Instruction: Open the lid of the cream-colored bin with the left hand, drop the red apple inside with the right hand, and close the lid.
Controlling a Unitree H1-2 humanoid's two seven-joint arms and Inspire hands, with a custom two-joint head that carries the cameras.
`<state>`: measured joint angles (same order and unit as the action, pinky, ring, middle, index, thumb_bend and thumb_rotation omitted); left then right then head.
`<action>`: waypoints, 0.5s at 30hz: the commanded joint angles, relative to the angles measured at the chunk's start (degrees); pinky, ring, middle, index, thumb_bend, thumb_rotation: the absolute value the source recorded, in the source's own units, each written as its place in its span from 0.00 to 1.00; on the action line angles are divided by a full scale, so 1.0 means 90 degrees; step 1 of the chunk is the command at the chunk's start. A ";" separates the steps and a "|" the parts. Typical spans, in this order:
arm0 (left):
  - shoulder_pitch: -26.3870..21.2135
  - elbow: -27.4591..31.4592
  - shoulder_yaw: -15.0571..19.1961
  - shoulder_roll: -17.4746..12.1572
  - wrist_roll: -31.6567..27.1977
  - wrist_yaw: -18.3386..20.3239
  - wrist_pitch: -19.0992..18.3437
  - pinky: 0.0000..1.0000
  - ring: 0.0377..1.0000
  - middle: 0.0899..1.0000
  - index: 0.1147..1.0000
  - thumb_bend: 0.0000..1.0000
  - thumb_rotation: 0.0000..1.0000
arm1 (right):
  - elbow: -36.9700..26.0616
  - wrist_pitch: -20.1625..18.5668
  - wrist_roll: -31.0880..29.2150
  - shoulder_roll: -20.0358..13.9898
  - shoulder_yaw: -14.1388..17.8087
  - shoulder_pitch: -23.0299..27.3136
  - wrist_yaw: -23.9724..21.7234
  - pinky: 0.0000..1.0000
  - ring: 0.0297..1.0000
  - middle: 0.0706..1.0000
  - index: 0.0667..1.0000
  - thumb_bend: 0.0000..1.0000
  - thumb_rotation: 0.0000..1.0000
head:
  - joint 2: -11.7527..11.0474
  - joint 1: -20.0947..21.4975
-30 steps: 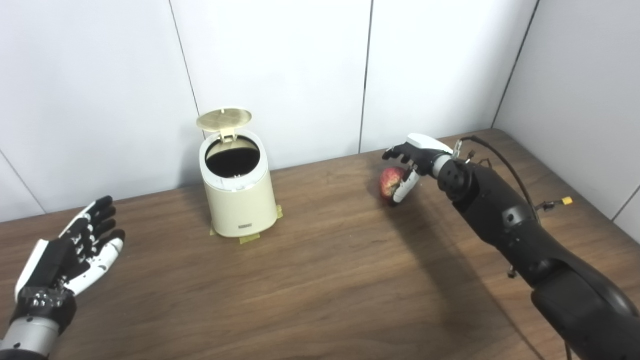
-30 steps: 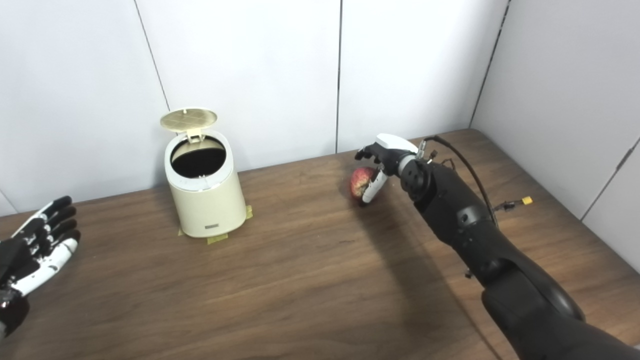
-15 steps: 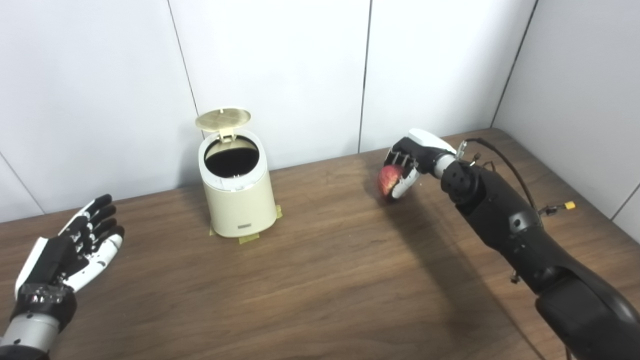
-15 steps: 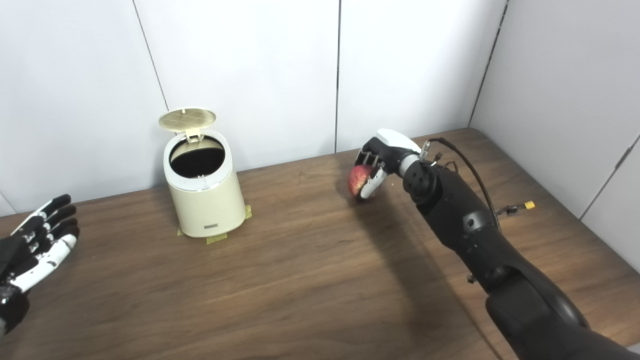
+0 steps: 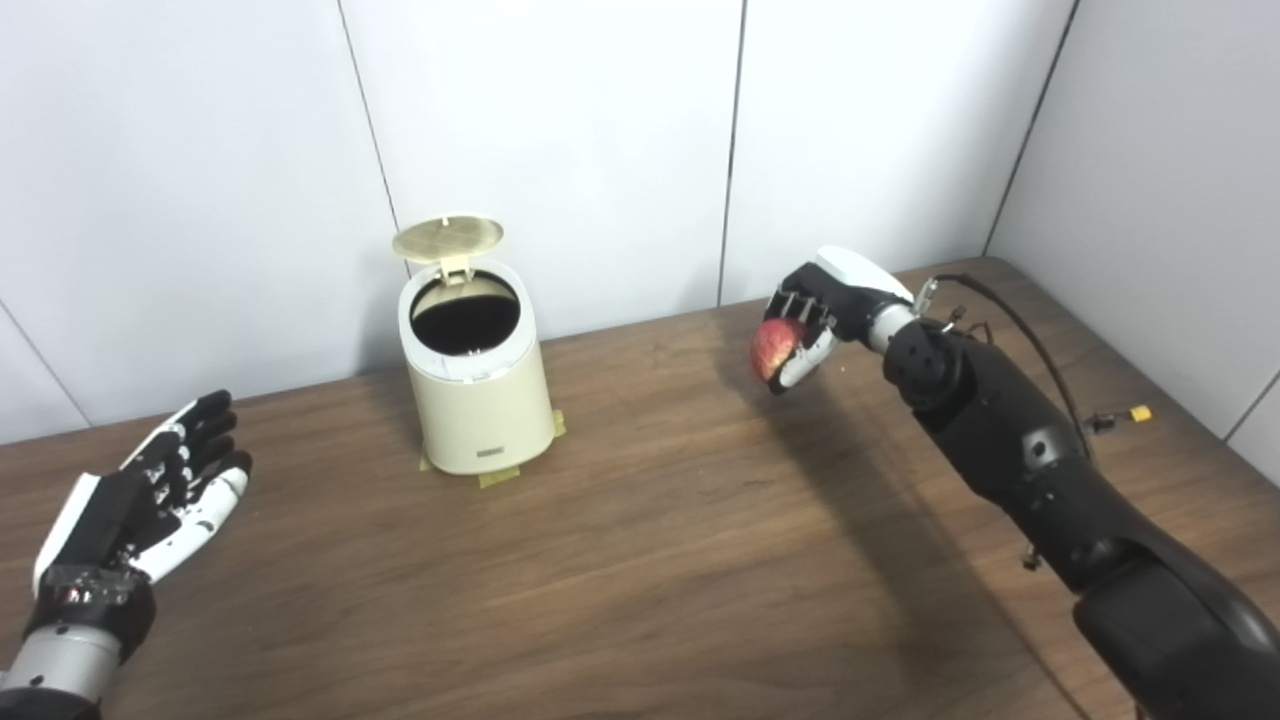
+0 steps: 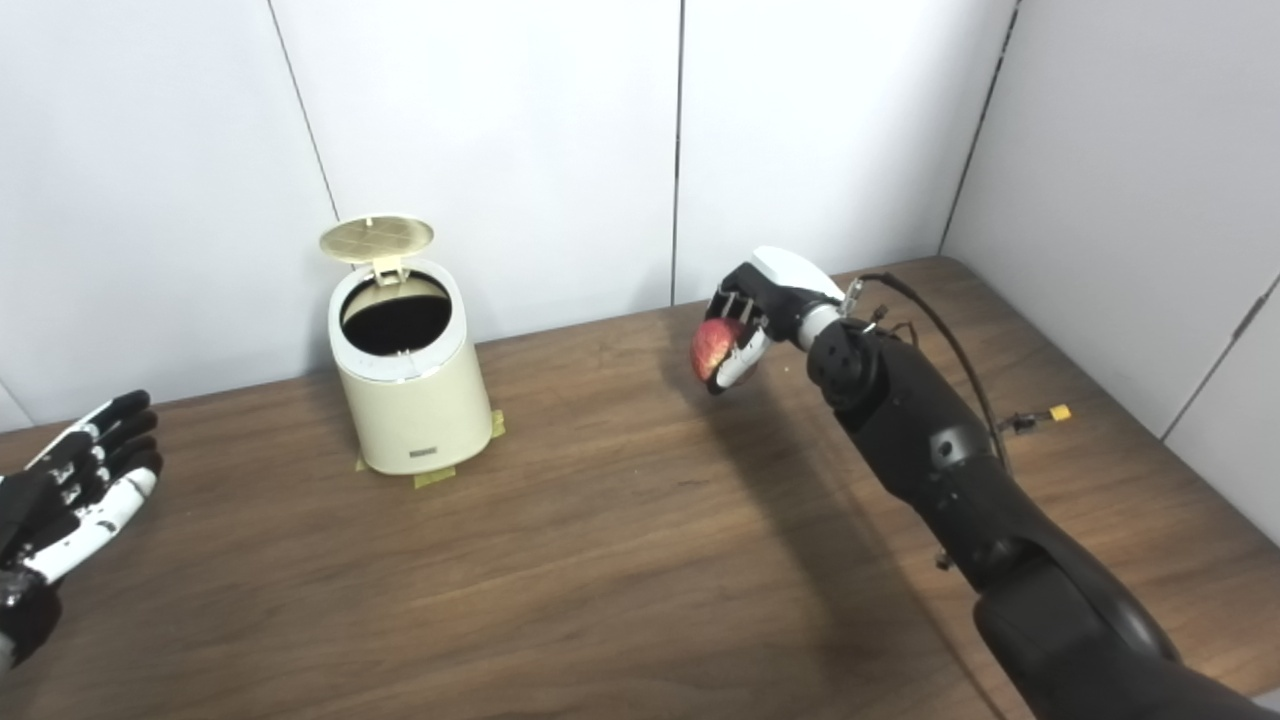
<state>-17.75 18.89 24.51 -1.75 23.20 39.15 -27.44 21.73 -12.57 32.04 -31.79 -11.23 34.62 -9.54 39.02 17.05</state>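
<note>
Brown wood table (image 5: 640, 560), white panel walls; right hand (image 5: 815, 310) clasping apple (image 5: 775, 345); left hand (image 5: 150, 500) spread.

No readable text, numbers or signs anywhere. Bin (image 5: 478, 400) carries small dark label plate (image 5: 489, 454) low on front wall; too small and blurred to read. Lid (image 5: 447, 237) shows only grid pattern, no lettering. Hands, arms, table (image 5: 640, 560), wall panels: no legible markings.
</note>
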 commanded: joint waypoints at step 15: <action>0.0013 0.0262 -0.0578 0.0019 0.0108 -0.0387 0.0059 0.87 0.88 0.87 0.88 0.26 0.29 | -0.2462 0.0268 0.0204 0.1308 -0.0021 0.0767 0.0400 0.39 0.37 0.45 0.47 0.52 0.00 | -0.0173 -0.0796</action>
<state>-16.42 19.78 19.70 -1.14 23.85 37.06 -27.44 1.07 -10.79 33.18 -20.46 -11.51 37.50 -7.47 37.44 9.85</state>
